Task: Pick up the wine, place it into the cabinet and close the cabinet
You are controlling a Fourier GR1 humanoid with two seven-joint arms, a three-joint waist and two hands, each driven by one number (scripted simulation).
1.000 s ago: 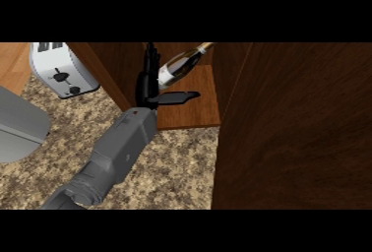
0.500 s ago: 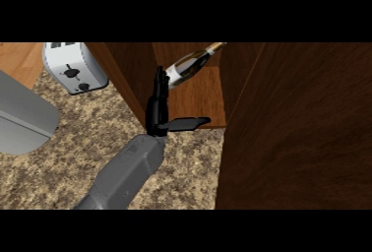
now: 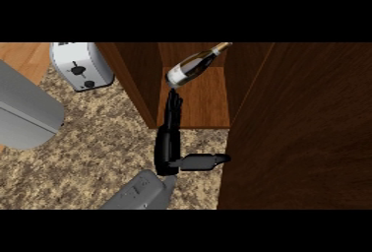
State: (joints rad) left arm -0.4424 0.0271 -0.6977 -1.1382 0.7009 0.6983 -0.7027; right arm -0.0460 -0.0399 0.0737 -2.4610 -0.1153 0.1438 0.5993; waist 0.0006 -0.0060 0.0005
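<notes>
My left hand [image 3: 169, 147] draws back from the open cabinet [image 3: 196, 106], fingers [image 3: 173, 110] straight and pressed together, thumb out sideways, tips just touching the wine bottle [image 3: 190, 69], which lies tilted on the cabinet shelf. A toaster [image 3: 81, 66] stands near the surface's [image 3: 80, 147] far left edge.

wine [image 3: 195, 65] tilted in cabinet [image 3: 200, 101] | left hand [image 3: 171, 145] fingers straight below it

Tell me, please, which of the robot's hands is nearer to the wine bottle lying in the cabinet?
Left. The left hand is just below the wine bottle, its straight fingers reaching up to the bottle's base. The right hand is not in view.
</notes>
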